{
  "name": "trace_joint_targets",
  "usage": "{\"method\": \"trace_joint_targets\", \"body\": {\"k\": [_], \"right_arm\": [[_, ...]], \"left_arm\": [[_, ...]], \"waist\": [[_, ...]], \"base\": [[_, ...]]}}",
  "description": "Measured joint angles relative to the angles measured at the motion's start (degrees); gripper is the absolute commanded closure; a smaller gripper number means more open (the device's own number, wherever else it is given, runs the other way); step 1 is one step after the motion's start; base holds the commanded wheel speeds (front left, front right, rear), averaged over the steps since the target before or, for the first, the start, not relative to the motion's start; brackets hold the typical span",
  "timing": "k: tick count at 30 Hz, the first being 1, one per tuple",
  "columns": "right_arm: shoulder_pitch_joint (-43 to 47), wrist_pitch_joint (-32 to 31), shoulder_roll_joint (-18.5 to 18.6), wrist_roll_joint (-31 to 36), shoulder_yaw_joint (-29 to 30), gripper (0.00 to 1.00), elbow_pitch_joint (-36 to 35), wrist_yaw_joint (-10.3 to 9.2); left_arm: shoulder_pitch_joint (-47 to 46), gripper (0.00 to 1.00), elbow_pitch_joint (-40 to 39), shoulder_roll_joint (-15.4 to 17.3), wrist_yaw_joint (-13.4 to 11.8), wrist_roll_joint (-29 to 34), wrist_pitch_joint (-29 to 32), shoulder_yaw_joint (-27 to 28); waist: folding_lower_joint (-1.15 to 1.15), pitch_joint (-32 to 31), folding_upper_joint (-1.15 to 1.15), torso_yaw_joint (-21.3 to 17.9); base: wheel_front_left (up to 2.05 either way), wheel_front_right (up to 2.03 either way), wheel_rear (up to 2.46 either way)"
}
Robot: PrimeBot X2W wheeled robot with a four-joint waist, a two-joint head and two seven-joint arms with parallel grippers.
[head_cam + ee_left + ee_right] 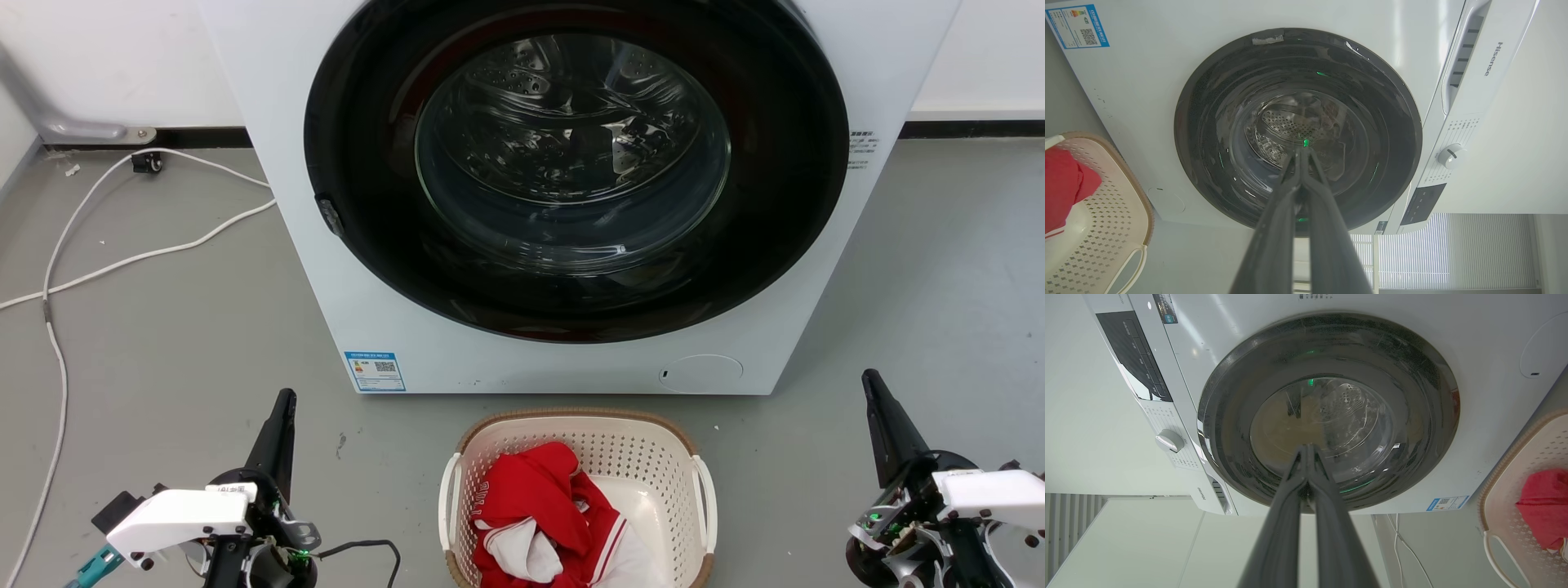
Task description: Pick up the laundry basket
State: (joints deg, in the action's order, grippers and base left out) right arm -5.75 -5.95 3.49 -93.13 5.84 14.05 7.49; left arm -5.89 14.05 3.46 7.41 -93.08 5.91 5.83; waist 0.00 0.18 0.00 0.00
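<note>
We are holding left gripper (282, 407) and right gripper (872, 385) pinched together, empty | cream perforated plastic laundry basket (571, 418) sitting between them, red cloth (535, 490) inside | white box-shaped washing machine (269, 82) standing ahead of both | wrist views showing its round dial (1451, 156), head view a white cable (122, 261).

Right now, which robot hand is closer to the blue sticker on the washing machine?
Left. The left gripper sits just below and left of the blue sticker; the right gripper is far off, across the laundry basket.
</note>
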Motion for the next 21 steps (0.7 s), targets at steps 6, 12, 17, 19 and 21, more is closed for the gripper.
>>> {"method": "trace_joint_targets", "body": {"k": [6,12,17,19,21], "right_arm": [[-0.02,-0.14,-0.04,0.01,0.05,1.0,0.0,0.0],[-0.08,-0.15,-0.08,0.18,0.1,1.0,0.0,0.0],[-0.1,-0.16,-0.1,0.18,0.13,1.0,0.01,0.0],[-0.1,-0.18,-0.11,0.19,0.15,1.0,0.01,0.0],[-0.11,-0.21,-0.11,0.19,0.16,1.0,0.01,0.0]], "left_arm": [[-0.01,1.0,0.0,-0.04,0.0,0.05,0.02,0.07],[-0.01,1.0,0.0,-0.09,0.0,0.07,0.05,0.12],[-0.01,1.0,0.0,-0.13,0.0,0.08,0.07,0.15],[-0.01,1.0,0.0,-0.14,0.0,0.1,0.08,0.16],[-0.01,1.0,0.0,-0.15,0.0,0.13,0.09,0.19]], "waist": [[0.0,0.0,0.0,0.0],[0.0,0.0,0.0,0.0],[0.0,0.0,0.0,0.0],[0.0,0.0,0.0,0.0],[0.0,0.0,0.0,0.0]], "base": [[0.0,0.0,0.0],[0.0,0.0,0.0],[0.0,0.0,0.0],[0.0,0.0,0.0],[0.0,0.0,0.0]]}}
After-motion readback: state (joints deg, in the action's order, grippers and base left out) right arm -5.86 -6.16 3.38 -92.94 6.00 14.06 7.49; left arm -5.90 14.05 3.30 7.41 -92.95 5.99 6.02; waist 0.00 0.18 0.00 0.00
